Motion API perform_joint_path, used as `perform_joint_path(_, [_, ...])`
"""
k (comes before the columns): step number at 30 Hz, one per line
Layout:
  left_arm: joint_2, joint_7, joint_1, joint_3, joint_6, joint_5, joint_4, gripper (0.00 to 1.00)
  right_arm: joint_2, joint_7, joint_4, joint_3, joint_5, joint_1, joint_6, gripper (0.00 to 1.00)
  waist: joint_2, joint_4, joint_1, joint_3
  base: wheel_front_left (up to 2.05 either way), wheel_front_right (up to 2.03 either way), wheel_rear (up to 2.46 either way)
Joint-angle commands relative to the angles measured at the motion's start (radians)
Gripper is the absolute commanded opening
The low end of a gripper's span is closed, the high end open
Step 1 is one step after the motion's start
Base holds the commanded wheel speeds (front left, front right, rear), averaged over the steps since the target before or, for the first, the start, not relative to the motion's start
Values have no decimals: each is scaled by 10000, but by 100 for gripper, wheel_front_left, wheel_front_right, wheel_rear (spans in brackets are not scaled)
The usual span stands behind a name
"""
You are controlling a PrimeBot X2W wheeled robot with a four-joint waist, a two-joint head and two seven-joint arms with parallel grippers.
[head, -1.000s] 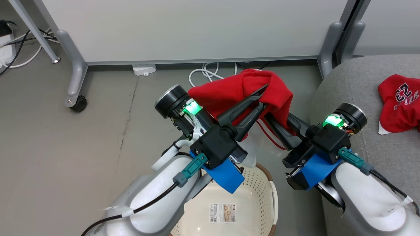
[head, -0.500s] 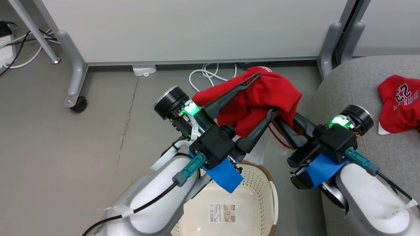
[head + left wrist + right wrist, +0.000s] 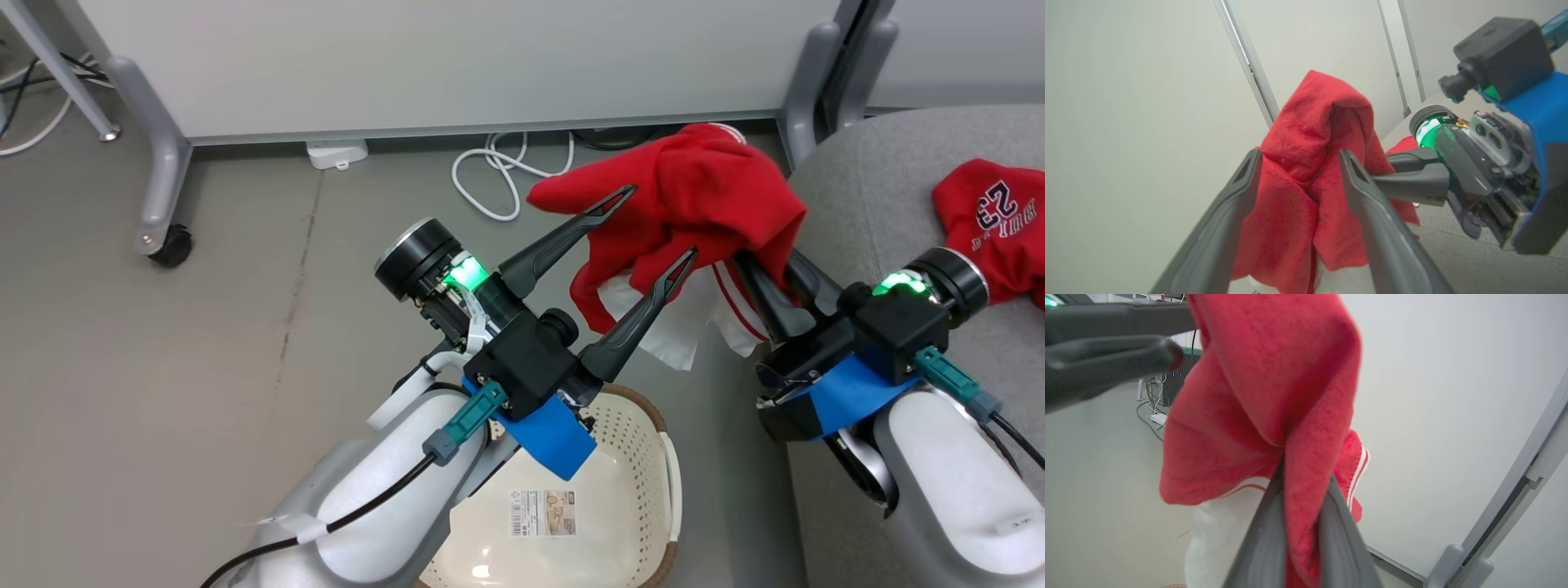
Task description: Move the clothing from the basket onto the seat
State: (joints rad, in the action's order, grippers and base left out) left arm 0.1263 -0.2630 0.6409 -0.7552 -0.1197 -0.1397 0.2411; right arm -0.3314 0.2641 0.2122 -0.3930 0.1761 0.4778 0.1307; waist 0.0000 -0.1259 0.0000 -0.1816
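A red garment with white trim hangs in the air between the basket and the seat, with my right gripper shut on its right side and the fingertips buried in cloth. The right wrist view shows the two fingers pinching a fold of the garment. My left gripper is open, fingers spread beside the cloth and not gripping it; the garment hangs just beyond them. The cream basket lies below my left arm. On the grey seat lies a second red garment printed with numbers.
White partition panels on grey castor legs stand across the back. A coiled white cable and a white plug block lie on the grey floor. Another panel leg stands close to the seat's left edge.
My left gripper has opened and let go of the red garment. The right gripper has carried it right, towards the seat. The head camera has shifted a little.
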Motion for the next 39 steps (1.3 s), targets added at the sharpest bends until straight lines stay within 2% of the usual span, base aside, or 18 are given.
perform_joint_path(1, [70, -26, -138, 63, 26, -1, 5, 100, 84, 4, -62, 290, -60, -208, 1, 0, 0, 152, 0, -82, 0, 0, 0])
perform_joint_path(5, [125, -26, -223, 63, 16, -44, 2, 100, 233, 4, -129, 727, -159, -405, 1, 0, 0, 429, 0, -228, 0, 0, 0])
perform_joint_path(22, [413, -26, -48, -519, -76, 100, 157, 100, 1183, 5, -955, 3057, -578, -1403, 1, 0, 0, 2392, 0, -1282, 0, 0, 0])
perform_joint_path(32, [593, -26, 155, -932, -115, 10, 354, 100, 1758, 4, -1292, 3982, -656, -1847, 1, 0, 0, 3356, 0, -1602, 0, 0, 0])
perform_joint_path(39, [643, -26, 250, -1147, -115, -78, 449, 100, 1971, 5, -1488, 4428, -692, -2112, 1, 0, 0, 3739, 0, -1685, 0, 0, 0])
